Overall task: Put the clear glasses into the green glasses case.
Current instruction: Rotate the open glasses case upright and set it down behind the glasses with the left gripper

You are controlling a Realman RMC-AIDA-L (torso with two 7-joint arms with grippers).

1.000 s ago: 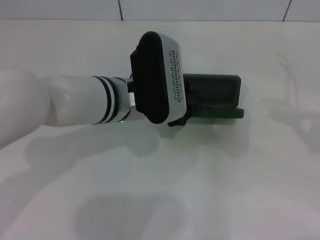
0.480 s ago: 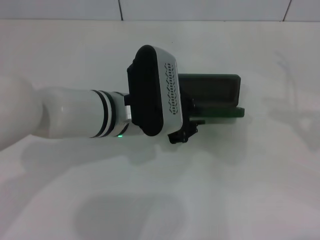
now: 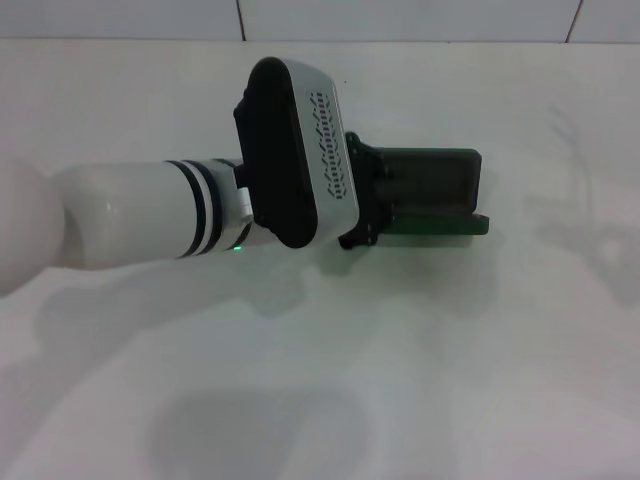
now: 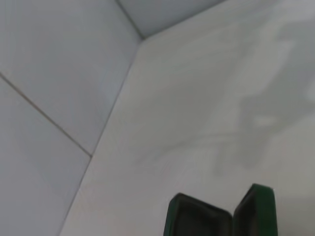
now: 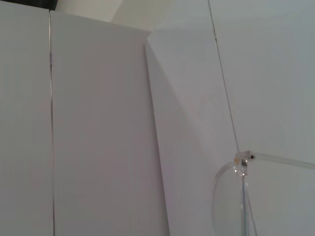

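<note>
The white table (image 3: pixel 420 380) fills the head view, a tiled wall (image 3: pixel 400 18) along the top edge. The left arm (image 3: pixel 130 215) crosses from centre-left, its wrist housing hiding the case's left end. The green glasses case (image 3: pixel 435 190) lies open, right of centre. The left gripper (image 3: pixel 362 205) sits at its left end; whether it is apart or together cannot be told. The clear glasses (image 5: pixel 236 196) show in the right wrist view's lower right.
</note>
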